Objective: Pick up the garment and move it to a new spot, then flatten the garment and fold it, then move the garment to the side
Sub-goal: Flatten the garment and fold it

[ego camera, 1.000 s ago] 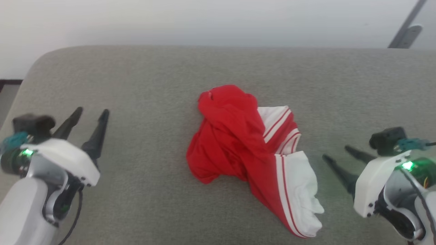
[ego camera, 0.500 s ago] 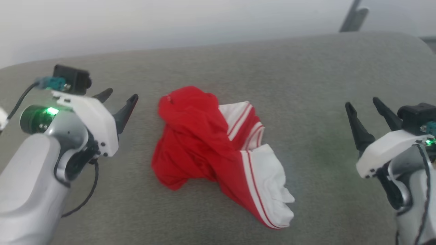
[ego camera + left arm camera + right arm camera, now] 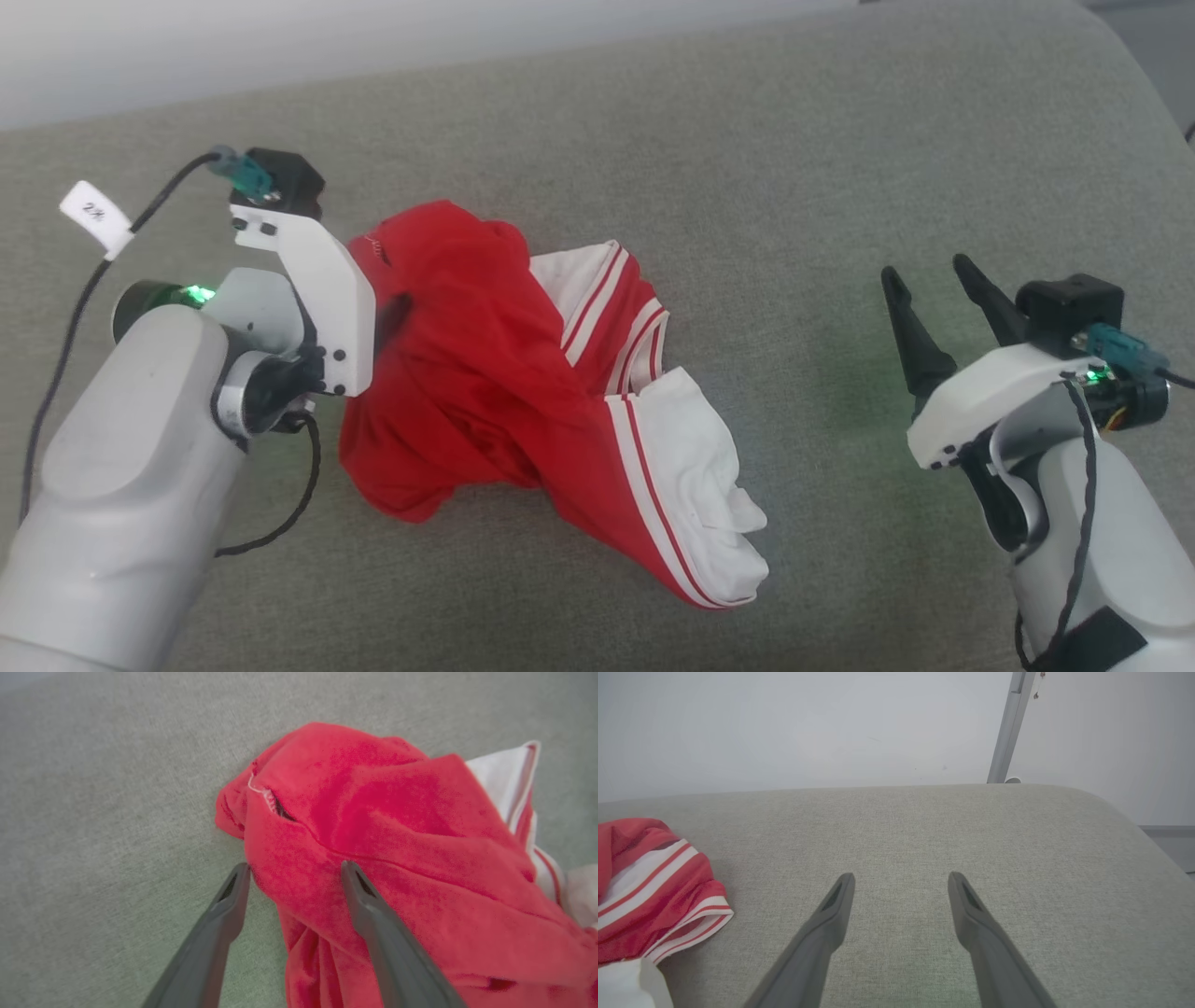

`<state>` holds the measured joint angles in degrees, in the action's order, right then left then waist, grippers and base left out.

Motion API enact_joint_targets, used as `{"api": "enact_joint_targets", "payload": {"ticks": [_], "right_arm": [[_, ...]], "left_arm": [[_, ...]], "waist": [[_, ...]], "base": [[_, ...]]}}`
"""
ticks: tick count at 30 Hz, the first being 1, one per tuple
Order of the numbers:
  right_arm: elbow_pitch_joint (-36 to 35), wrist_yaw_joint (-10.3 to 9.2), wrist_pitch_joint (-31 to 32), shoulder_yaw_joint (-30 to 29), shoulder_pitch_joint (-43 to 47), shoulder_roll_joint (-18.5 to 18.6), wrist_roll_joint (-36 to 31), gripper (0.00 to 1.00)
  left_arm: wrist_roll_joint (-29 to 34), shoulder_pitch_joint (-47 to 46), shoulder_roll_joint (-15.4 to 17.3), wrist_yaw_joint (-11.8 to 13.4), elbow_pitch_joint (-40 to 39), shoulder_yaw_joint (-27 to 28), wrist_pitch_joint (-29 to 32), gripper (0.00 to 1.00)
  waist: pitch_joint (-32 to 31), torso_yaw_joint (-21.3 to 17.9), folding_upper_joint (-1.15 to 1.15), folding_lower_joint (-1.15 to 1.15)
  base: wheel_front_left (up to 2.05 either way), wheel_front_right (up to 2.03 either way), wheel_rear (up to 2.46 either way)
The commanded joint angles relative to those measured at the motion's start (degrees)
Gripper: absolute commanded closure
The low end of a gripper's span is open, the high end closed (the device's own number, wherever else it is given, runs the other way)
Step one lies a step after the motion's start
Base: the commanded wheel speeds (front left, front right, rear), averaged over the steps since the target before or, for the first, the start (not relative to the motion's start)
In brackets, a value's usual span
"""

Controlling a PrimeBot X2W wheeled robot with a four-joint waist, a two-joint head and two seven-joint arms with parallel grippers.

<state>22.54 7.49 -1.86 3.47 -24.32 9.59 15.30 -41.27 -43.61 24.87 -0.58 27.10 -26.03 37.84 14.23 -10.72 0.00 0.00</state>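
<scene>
The garment (image 3: 485, 373) lies crumpled on the grey cushion (image 3: 794, 168), mostly red, with a white striped sleeve hanging toward the near right. My left gripper (image 3: 387, 313) is at its left edge, largely hidden behind its own white housing. In the left wrist view the left gripper (image 3: 295, 865) is open: one finger lies over the red garment (image 3: 397, 826), the other beside the cloth's edge, with a red fold between them. My right gripper (image 3: 924, 268) stands open over bare cushion to the right, apart from the cloth. The right wrist view shows the right gripper (image 3: 901, 876) open and the garment (image 3: 649, 882) at far left.
The cushion's rounded right corner (image 3: 1148, 93) drops off at the upper right. A pale wall (image 3: 784, 728) and a grey metal pole (image 3: 1011, 728) stand behind it. A white tag (image 3: 98, 217) hangs on the left arm's cable.
The head camera has shifted. My left gripper has swung in from the left onto the garment's left edge. My right gripper has turned upright and stands farther from the white sleeve.
</scene>
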Motion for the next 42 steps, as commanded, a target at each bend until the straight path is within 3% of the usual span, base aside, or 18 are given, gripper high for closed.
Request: {"api": "enact_joint_targets", "payload": {"ticks": [1,7,8,10,17,29,36,42], "right_arm": [[0.7,0.0,-0.9,0.3,-1.1,-0.2,0.4,0.0],[2.9,0.0,-2.0,1.3,-3.0,-0.5,1.0,0.0],[3.2,0.0,-2.0,1.3,-3.2,-0.4,1.1,0.0],[3.7,0.0,-2.4,1.6,-3.8,-0.5,1.3,0.0],[5.1,0.0,-3.5,1.1,-4.3,0.5,1.3,0.0],[4.3,0.0,-5.5,-1.3,-2.7,2.6,0.9,0.0],[1.0,0.0,-6.7,-2.3,-0.9,2.6,0.3,0.0],[-3.3,0.0,-5.5,-2.8,1.3,2.7,-0.7,0.0]], "left_arm": [[0.3,-1.3,-0.3,0.9,1.4,-0.4,1.3,0.0],[-0.4,-3.1,-2.3,2.6,6.8,-1.4,5.5,0.0],[-0.5,-3.2,-2.5,2.5,7.9,-1.8,6.3,0.24],[-0.3,-3.5,-3.0,1.8,9.4,-2.7,7.1,1.0],[0.2,-5.8,-1.4,0.5,11.9,-1.8,3.2,1.0],[-1.7,1.6,5.5,2.6,4.8,2.8,-1.9,1.0],[-4.0,13.2,9.2,7.4,-5.2,5.1,0.1,1.0],[-6.8,27.2,11.9,14.1,-16.6,7.0,2.5,1.0]], "waist": [[1.0,-0.6,0.0,0.0],[2.7,-1.0,0.0,0.0],[2.9,-1.1,0.0,0.0],[3.3,-1.1,0.0,0.0],[3.8,0.3,0.0,0.0],[0.8,6.3,0.0,0.0],[-3.0,8.5,0.0,0.0],[-6.4,8.8,0.0,0.0]], "base": [[0.0,0.0,0.0],[0.0,0.0,0.0],[0.0,0.0,0.0],[0.0,0.0,0.0],[0.0,0.0,0.0],[0.0,0.0,0.0],[0.0,0.0,0.0],[0.0,0.0,0.0]]}}
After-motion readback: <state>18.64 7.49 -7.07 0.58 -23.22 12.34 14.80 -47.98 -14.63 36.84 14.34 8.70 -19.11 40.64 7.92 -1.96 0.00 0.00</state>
